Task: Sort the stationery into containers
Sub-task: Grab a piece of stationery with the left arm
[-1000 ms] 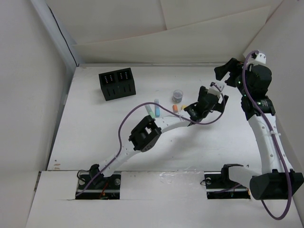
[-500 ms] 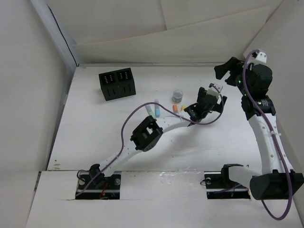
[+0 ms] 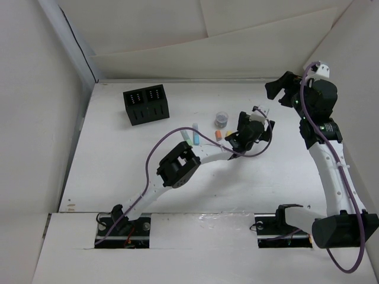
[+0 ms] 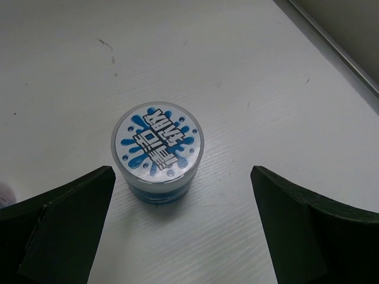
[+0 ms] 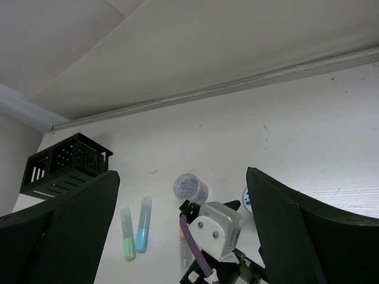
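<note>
Organizer box (image 3: pixel 146 105) is seen well left of the fingers. Green marker (image 3: pixel 185 137), light blue marker (image 3: pixel 195 132), orange marker (image 3: pixel 218 135), yellow marker (image 3: pixel 227 135) and clear cup (image 3: pixel 222 119) are seen loose, just left of the left gripper (image 4: pixel 180 171). Its fingers are spread wide, nothing gripped; blue-splash round tub (image 4: pixel 157 152) is framed between them, untouched. Step is judged pre-grasp: lowering and closing are called for. Right gripper (image 3: pixel 273 90) is raised, wide open, empty.

**White table, white surroundings**

A white table (image 3: pixel 118 165) filled the middle of the overhead frame, with a few dark scuffs (image 4: pixel 105 42) on it. Pale wall panels (image 3: pixel 207 41) stood across the top, a grey strip (image 5: pixel 237 87) ran along their base, and a white board (image 3: pixel 201 248) lay at the bottom.
</note>
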Controlling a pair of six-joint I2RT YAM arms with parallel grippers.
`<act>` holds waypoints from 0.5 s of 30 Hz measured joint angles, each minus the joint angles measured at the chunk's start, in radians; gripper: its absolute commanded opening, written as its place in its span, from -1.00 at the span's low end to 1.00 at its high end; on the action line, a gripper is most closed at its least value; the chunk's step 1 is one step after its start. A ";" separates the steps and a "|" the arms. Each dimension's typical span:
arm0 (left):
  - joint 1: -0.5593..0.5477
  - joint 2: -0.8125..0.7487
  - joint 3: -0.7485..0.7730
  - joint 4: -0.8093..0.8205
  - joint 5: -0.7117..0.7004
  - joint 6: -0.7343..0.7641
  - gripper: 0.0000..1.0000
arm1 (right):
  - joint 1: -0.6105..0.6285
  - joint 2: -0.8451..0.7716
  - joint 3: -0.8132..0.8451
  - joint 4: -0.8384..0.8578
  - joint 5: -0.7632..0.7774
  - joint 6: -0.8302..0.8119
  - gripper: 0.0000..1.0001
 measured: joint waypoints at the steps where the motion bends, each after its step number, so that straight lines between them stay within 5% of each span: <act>1: 0.000 0.006 0.014 -0.006 0.000 -0.004 1.00 | 0.000 0.001 0.000 0.000 0.000 0.000 0.88; 5: 0.000 0.016 0.026 -0.027 -0.003 -0.015 1.00 | 0.007 0.001 0.000 0.001 0.000 -0.001 0.91; 12: 0.005 0.160 0.269 -0.125 -0.015 -0.013 1.00 | 0.011 0.001 0.000 0.007 0.002 -0.003 0.91; 15: 0.009 0.175 0.278 -0.147 -0.011 -0.016 0.66 | 0.013 0.001 0.000 0.007 0.002 -0.003 0.91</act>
